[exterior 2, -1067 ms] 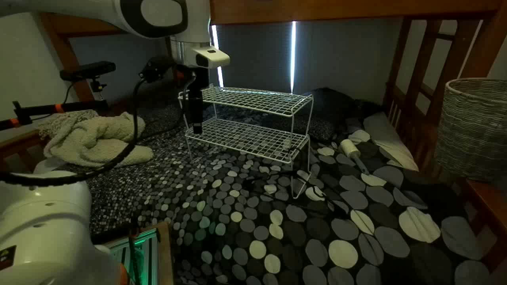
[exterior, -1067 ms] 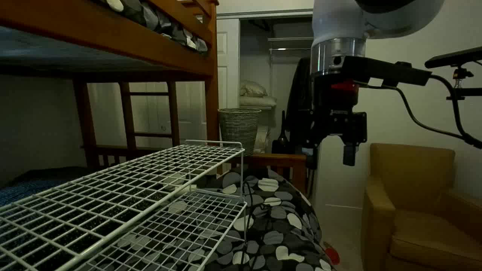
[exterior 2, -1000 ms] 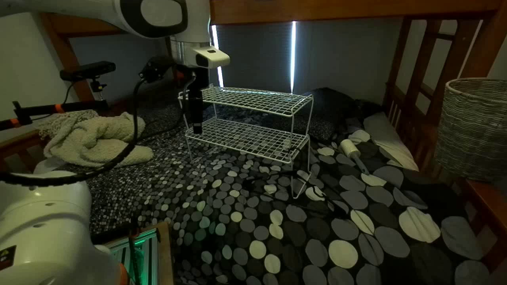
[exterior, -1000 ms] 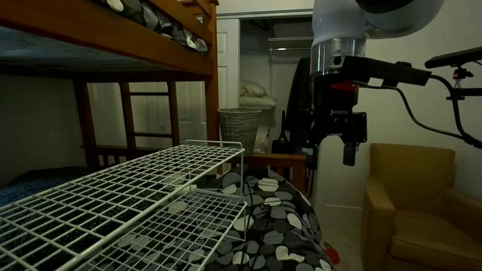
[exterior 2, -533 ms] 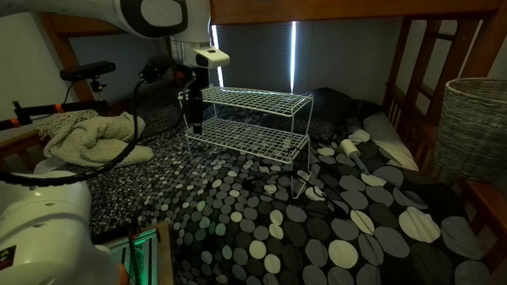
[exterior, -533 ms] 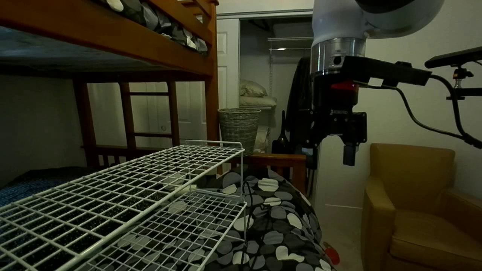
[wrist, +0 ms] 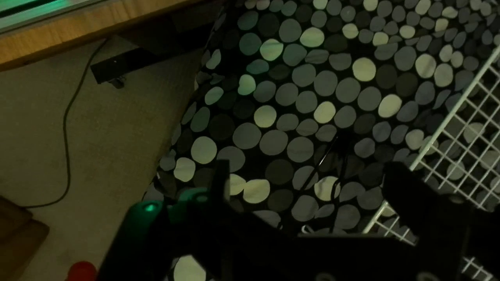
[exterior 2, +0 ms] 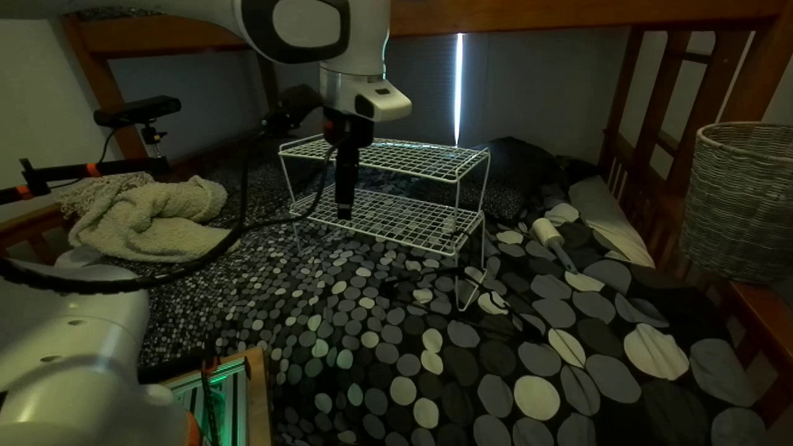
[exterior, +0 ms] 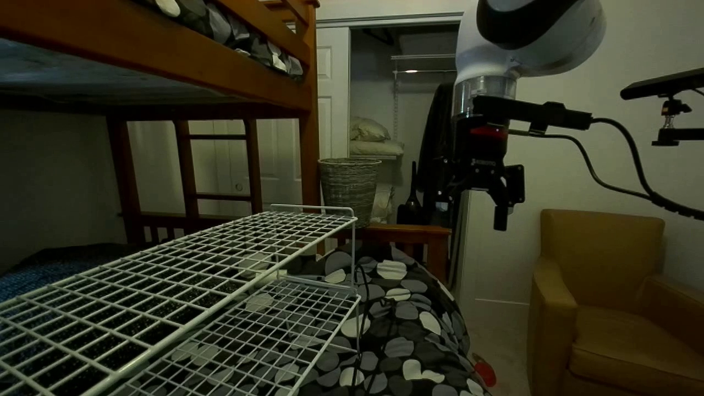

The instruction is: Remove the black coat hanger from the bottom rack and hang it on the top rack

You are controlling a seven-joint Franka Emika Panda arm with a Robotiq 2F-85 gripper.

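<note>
The thin black coat hanger [exterior 2: 460,234] hooks over the near right end of the bottom rack [exterior 2: 384,214]. Its dark rods hang below and are hard to tell from the patterned bedding. The hook also shows in an exterior view [exterior: 365,280], and its rods show in the wrist view [wrist: 320,162]. The white wire top rack [exterior 2: 427,159] stands above the bottom rack. My gripper [exterior 2: 344,214] is open and empty, in front of the racks and left of the hanger. In the wrist view the gripper [wrist: 308,171] has its fingers wide apart, with the hanger's rods beyond the gap.
A wicker basket [exterior 2: 737,198] stands at the bed's end. A white roller [exterior 2: 546,233] and a cream blanket [exterior 2: 148,217] lie on the bed. The wooden upper bunk [exterior 2: 557,15] runs overhead. A yellow armchair [exterior: 599,275] stands beyond the bed.
Over the last half second the arm and open gripper have moved right in an exterior view, toward the hanger's end of the racks. Before that they were still. The hanger and racks have not moved.
</note>
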